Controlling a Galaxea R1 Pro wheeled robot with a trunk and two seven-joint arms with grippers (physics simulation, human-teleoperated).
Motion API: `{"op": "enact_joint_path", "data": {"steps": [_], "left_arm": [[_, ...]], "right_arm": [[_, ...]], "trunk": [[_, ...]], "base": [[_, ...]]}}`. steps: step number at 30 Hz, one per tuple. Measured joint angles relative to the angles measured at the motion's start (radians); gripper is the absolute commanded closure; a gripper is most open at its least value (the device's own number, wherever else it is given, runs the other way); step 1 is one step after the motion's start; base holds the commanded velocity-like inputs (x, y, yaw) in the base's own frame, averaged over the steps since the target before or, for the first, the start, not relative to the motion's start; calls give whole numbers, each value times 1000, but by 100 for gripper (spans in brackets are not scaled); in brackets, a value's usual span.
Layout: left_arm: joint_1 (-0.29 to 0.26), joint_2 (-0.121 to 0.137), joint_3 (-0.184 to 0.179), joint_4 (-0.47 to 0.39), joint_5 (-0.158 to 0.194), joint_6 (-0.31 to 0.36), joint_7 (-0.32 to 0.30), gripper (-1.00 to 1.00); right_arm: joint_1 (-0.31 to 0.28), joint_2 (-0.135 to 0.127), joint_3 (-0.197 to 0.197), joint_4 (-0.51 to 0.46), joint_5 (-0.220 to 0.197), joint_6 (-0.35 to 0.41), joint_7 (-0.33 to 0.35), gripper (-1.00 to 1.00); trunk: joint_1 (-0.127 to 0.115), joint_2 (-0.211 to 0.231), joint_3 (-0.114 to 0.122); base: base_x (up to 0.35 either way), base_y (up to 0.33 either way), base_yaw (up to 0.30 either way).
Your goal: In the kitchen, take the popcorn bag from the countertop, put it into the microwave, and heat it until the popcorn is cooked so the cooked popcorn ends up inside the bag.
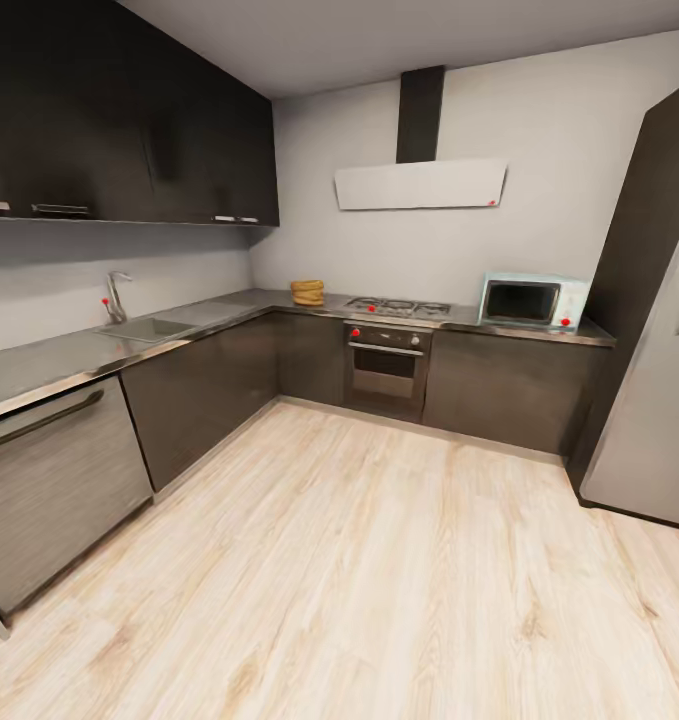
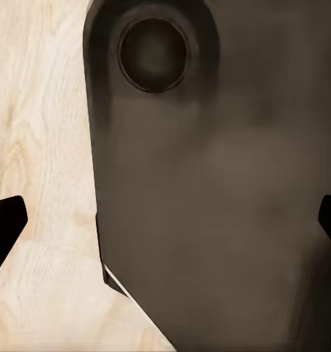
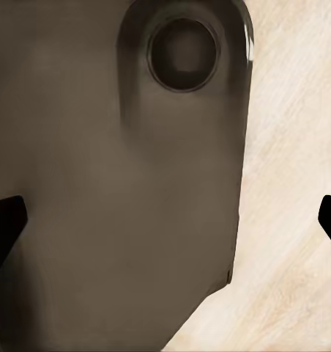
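Well, popcorn bag (image 1: 307,292) and microwave (image 1: 532,302) bear no legible writing.

Under my left wrist camera sits a broad, dark grey-brown smooth body panel (image 2: 217,205) with a rounded top and a circular recess (image 2: 153,53). My black fingertips (image 2: 4,224) taper to blunt points. My right side's matching panel (image 3: 114,191) has the same recess (image 3: 183,55).

One popcorn bag (image 1: 307,292), one microwave (image 1: 534,302), one oven (image 1: 386,368), one sink (image 1: 144,329)
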Motion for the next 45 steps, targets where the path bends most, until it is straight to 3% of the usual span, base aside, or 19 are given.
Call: {"op": "enact_joint_path", "data": {"steps": [15,35,45], "left_arm": [[1,2,18,-37,30,-5,-7,-100],[1,1,18,-37,31,-4,-7,-100],[1,1,18,-38,31,-4,-7,-100]], "right_arm": [[-1,1,3,1,1,-18,1,-100],[-1,3,2,1,-1,-34,-1,-100],[-1,3,-1,1,-4,-52,-1,-100]], "trunk": [[0,0,0],[-1,0,0],[0,0,0]], "base": [[4,0,0],[302,0,-4],[115,0,-214]]}}
